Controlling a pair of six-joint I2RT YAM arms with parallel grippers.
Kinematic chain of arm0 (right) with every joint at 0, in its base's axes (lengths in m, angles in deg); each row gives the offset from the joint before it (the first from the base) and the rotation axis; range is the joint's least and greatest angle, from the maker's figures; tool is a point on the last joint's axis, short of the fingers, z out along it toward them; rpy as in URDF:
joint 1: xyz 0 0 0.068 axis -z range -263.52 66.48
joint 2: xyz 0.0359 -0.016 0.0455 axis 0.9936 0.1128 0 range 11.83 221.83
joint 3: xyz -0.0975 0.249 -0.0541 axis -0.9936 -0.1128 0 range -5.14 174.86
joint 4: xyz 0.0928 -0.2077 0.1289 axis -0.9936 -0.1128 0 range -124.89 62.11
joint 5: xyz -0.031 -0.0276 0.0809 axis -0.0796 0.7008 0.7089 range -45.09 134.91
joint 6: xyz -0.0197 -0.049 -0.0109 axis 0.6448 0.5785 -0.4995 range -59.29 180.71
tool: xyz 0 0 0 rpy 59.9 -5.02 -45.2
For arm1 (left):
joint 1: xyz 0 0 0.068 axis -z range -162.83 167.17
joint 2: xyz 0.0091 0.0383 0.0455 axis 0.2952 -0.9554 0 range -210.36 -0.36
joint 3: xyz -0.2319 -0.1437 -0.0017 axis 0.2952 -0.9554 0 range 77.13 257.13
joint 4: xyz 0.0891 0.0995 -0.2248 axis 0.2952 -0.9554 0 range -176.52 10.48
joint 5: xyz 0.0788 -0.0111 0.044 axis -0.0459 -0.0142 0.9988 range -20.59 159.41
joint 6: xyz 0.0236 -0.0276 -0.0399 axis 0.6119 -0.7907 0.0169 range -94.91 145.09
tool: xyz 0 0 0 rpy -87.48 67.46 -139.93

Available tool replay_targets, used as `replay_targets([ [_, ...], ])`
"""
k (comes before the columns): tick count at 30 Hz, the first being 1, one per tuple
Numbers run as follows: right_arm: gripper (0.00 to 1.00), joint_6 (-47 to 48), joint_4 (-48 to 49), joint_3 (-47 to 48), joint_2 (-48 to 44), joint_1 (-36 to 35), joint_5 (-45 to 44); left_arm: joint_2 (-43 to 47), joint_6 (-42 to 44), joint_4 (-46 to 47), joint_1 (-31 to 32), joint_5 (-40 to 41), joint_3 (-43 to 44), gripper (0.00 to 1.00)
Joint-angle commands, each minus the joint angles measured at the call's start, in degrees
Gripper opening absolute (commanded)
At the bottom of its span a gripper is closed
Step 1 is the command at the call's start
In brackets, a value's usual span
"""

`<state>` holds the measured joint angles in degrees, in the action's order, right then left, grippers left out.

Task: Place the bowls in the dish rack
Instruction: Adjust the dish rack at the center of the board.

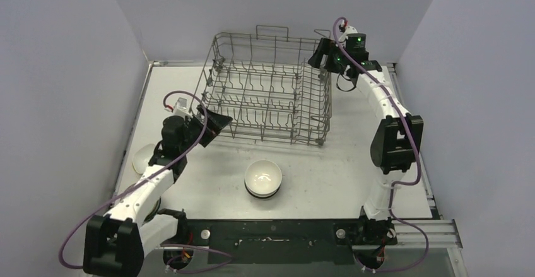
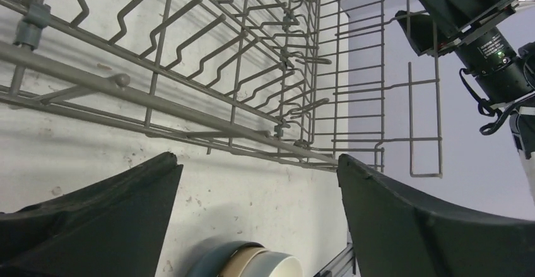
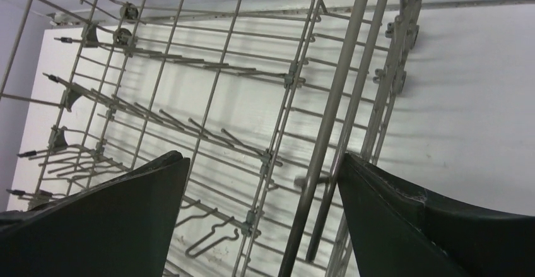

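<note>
The dish rack (image 1: 271, 94), a grey wire basket, stands at the middle back of the table, and I see only wire and tines inside it. A stack of bowls (image 1: 263, 178), white inside with a dark bowl at the bottom, sits in front of the rack. The stack shows between my open left fingers as bowls (image 2: 252, 263) in blue-grey, beige and pale tones. My left gripper (image 1: 214, 125) (image 2: 257, 159) is open and empty at the rack's front left corner. My right gripper (image 1: 322, 55) (image 3: 264, 157) hangs open and empty over the dish rack (image 3: 328, 119) at its far right wall.
A white bowl (image 1: 142, 157) lies at the left table edge, partly hidden behind my left arm. Purple walls close in the table on three sides. The right arm's elbow (image 1: 396, 141) stands to the right of the rack.
</note>
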<state>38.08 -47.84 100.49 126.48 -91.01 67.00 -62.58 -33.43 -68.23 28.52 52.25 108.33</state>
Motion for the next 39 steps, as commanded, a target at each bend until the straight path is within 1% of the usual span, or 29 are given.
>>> replay_targets([
  [1,0.90,3.2,5.5,-5.8,-12.5,-0.9,-3.9,9.0,6.0,-7.4,0.0,3.9,-0.6,0.96],
  [5,0.90,4.3,7.0,-13.7,-22.0,-1.0,-8.4,15.6,8.8,-14.8,0.0,6.8,-1.9,0.96],
  [9,0.90,2.8,11.0,-23.4,-30.3,-1.5,-6.2,20.4,10.7,-19.0,0.0,5.7,-4.0,0.96],
  [12,0.90,2.4,11.9,-29.8,-35.5,-1.7,-4.0,21.6,12.5,-22.2,0.5,3.4,-4.4,0.96],
  [14,0.90,2.6,11.0,-32.5,-38.1,-1.8,-3.4,21.5,14.6,-24.0,1.4,2.4,-3.8,0.96],
  [17,0.90,3.8,7.8,-34.6,-40.9,-1.9,-3.2,20.6,16.2,-25.9,5.1,2.9,-2.5,0.97],
  [19,0.90,4.3,7.0,-35.8,-42.0,-2.0,-1.0,19.1,17.5,-26.9,8.5,4.4,-1.4,0.99],
  [23,0.92,4.3,8.3,-38.1,-42.9,-4.7,4.0,15.4,20.3,-29.9,16.9,10.7,1.7,1.00],
  [25,0.93,5.4,6.9,-37.3,-41.6,-7.5,3.0,13.7,21.3,-30.7,20.1,14.5,3.5,1.00],
  [27,0.94,7.4,3.3,-35.4,-39.9,-10.9,-2.4,12.3,22.2,-31.0,22.2,16.1,5.0,1.00],
  [29,0.94,7.8,1.3,-34.7,-39.1,-14.3,-9.3,11.3,22.7,-30.5,22.9,16.3,5.8,0.97],
  [30,0.94,7.6,1.7,-35.0,-39.1,-15.1,-10.8,11.1,22.7,-30.0,22.9,16.3,5.9,0.96],
  [33,0.96,6.6,3.3,-35.6,-39.1,-17.6,-12.8,11.7,22.5,-27.9,22.8,15.9,6.0,0.96],
  [36,0.97,7.4,3.8,-35.5,-39.4,-21.0,-17.4,13.3,22.2,-26.1,22.8,16.6,5.9,0.96],
  [39,0.98,9.4,4.3,-34.5,-38.9,-23.7,-17.3,14.6,22.6,-25.0,22.3,16.6,5.6,0.96],
])
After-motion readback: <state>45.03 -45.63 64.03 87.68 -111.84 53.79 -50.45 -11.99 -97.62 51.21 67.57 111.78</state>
